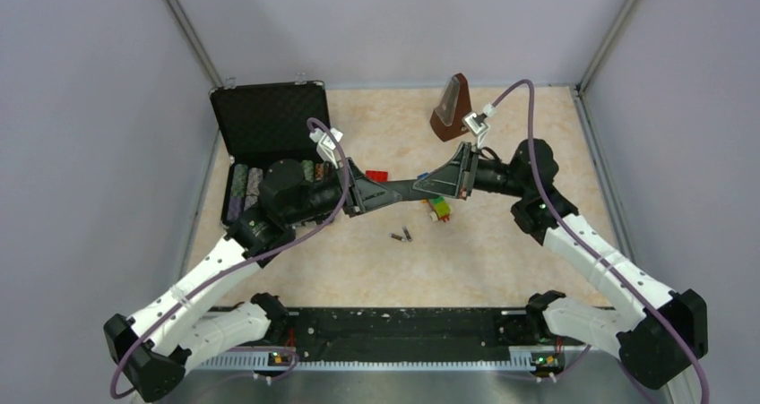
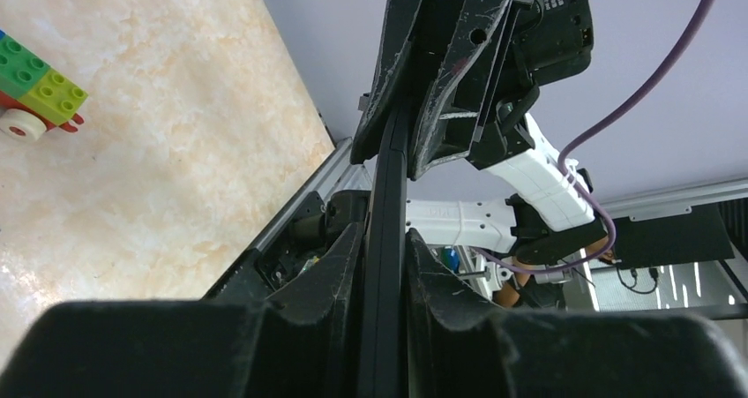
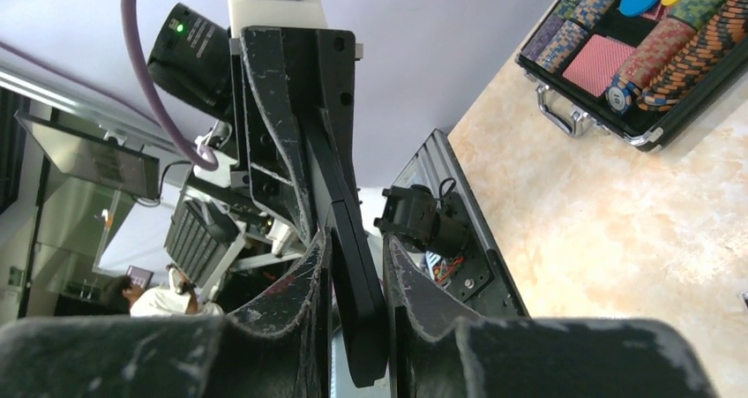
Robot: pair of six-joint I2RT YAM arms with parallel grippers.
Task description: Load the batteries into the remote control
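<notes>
remote control (image 1: pixel 405 189) sits off the bench (image 1: pixel 502 270), roughly level, over its middle, spanning the gap between the two arms. left gripper (image 1: pixel 381 192) is clamped tight on one end, fingers (image 2: pixel 340 266) pressed to both faces. right gripper (image 1: pixel 428 186) straddles the other end; cannot tell whether it pinches or only brackets it. batteries (image 1: pixel 401 236) lie close together on the bench, on the near-edge side of the remote. toy-brick train (image 1: pixel 438 209) is just right of them. open black case (image 1: pixel 269 122) stands at the far left corner.

bright, even overhead light, soft faint shadows; wrist views blur nearest the lens.
</notes>
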